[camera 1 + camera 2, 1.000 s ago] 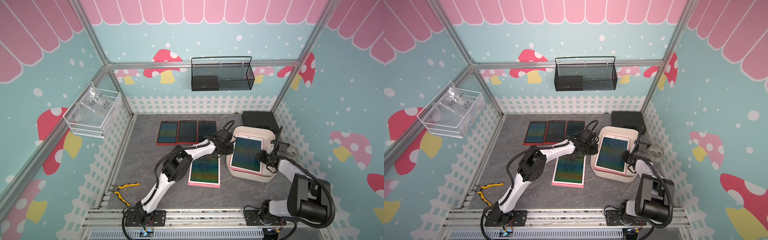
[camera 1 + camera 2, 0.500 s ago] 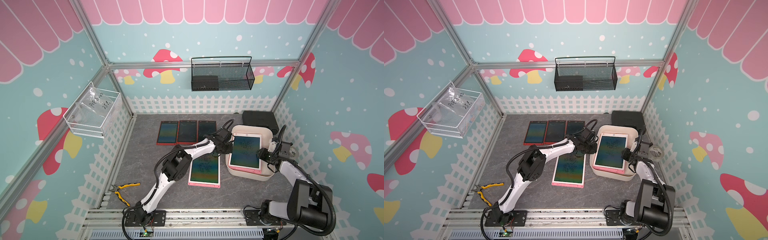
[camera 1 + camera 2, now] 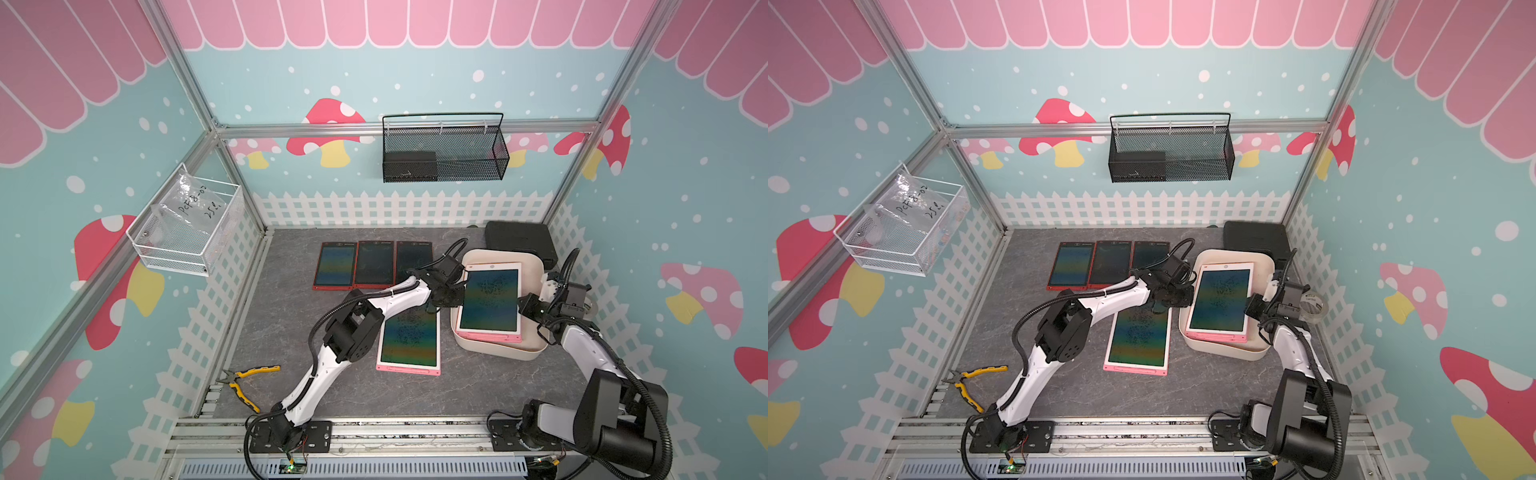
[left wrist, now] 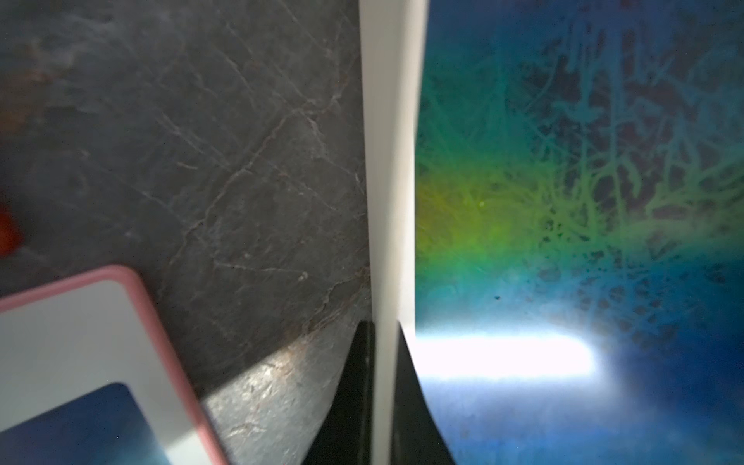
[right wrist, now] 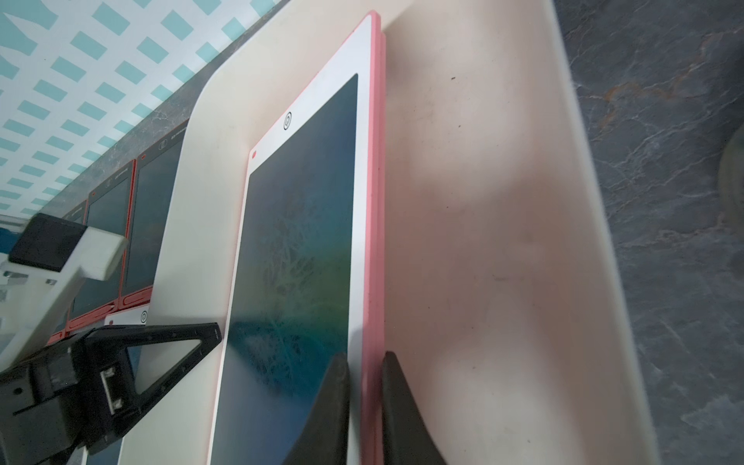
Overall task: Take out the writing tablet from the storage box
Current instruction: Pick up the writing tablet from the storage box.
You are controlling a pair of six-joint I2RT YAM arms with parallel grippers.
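Grey marbled surface (image 3: 291, 332) and mushroom-print walls frame the work area. Take the storage box (image 3: 498, 352) as your reference. It stands on the surface between the two arms.

**Progress**

1. Treat the extraction as begun, not complete. In both top views the writing tablet (image 3: 490, 299) lies inside the outline of the box. It is the uppermost item, over at least one lower tablet (image 5: 381, 120) with a pink edge.
2. One pink tablet (image 3: 409, 338) already lies on the surface just beside the box, on the left arm's side. Three red-framed tablets (image 3: 374, 266) lie near the box's far corner on that same side.

**Grip**

1. The left fingers (image 4: 350, 402) are clamped on the rim of the box's side wall, on the box's left-arm side.
2. The right fingers (image 5: 326, 410) stand one on each side of the tablet's opposite long edge, close to it. You cannot tell from the pictures whether they press on it yet.

**Remaining, as a judgement**

1. Seat the right grip.
2. Raise the tablet clear of the box walls.
3. Carry it out and lay it on the surface.

**Orientation**

1. The screen faces up.
2. The long axis runs parallel to the box's side walls, from its front wall to its back wall.
3. The end with the round button (image 5: 287, 120) points at the box's back wall. A black case (image 3: 519, 241) sits just behind that wall.
4. You cannot tell whether the tablet lies level or slightly tipped.
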